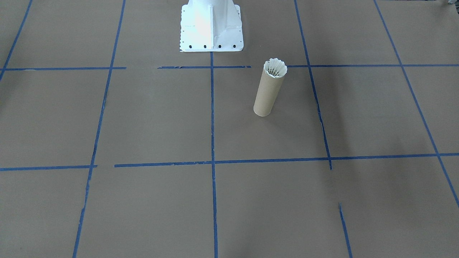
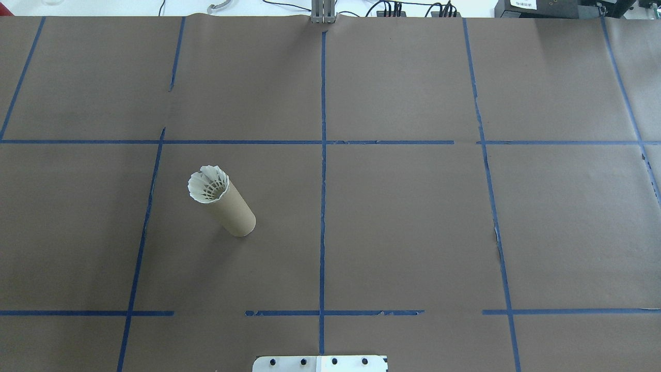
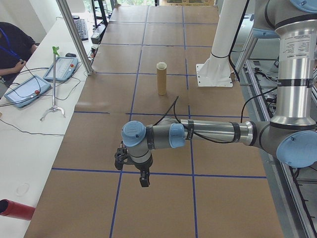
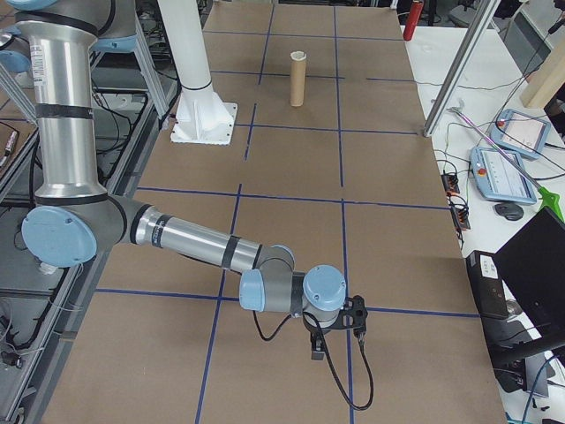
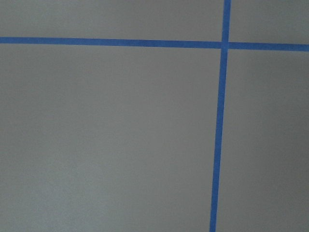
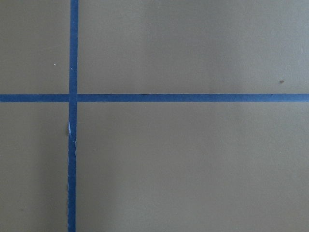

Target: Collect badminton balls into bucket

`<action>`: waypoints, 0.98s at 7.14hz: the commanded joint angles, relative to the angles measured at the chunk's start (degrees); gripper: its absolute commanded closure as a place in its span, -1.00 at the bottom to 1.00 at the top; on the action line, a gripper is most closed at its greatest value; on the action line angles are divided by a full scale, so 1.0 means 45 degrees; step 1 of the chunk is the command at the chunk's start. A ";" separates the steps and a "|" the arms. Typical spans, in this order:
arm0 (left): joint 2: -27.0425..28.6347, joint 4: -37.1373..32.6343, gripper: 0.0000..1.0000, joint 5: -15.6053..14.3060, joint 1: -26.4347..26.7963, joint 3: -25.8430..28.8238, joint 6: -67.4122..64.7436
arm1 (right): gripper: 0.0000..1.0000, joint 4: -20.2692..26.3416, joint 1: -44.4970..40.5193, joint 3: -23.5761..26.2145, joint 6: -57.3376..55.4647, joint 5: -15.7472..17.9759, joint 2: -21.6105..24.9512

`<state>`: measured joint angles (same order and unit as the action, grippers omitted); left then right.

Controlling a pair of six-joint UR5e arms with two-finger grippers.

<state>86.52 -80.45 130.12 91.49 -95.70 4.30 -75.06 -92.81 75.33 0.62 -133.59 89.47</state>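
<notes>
In the front-facing view the bucket (image 1: 269, 92) stands upright on the brown paper of the table (image 1: 143, 118), a little out from my white base (image 1: 211, 27) and toward my left side, with a badminton ball (image 1: 275, 68) seated in its mouth, feathers flaring just above the rim. Neither of my arms shows there. From overhead the same bucket (image 2: 233, 206) sits in the left half, inside one square of the blue tape grid (image 2: 323, 155), the badminton ball (image 2: 208, 184) filling its open top, feathers up; again no arm enters this view. From the left end of the table my left arm (image 3: 213, 133) stretches out low over the paper, well apart from the bucket (image 3: 161, 79), and my left gripper (image 3: 144, 181) points down near a tape line; from this side angle I cannot tell how its jaws stand. From the right end my right arm (image 4: 194, 238) reaches out likewise, my right gripper (image 4: 316, 349) hanging far from the bucket (image 4: 298, 79); I cannot tell its state either. My left wrist camera shows only bare paper and a tape crossing (image 5: 225, 45). My right wrist camera shows the same, a tape crossing (image 6: 73, 97) on bare paper.
</notes>
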 commanded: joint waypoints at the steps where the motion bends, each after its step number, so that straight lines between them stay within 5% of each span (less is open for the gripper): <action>1: -0.0008 -0.0130 -1.00 0.0030 -0.0019 -0.0041 0.0001 | -1.00 0.0000 0.0000 -0.0002 0.0000 0.0000 0.0000; 3: 0.0128 -0.2205 -1.00 0.0011 0.0000 -0.0336 0.0098 | -1.00 0.0000 0.0000 -0.0002 0.0000 0.0000 0.0000; 7: 0.0285 -0.2397 -1.00 0.0030 -0.0039 -0.0530 0.0099 | -1.00 0.0000 0.0000 -0.0002 0.0000 0.0000 0.0000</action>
<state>87.51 -91.34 130.25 91.36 -97.90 4.77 -75.06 -92.81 75.32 0.61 -133.59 89.47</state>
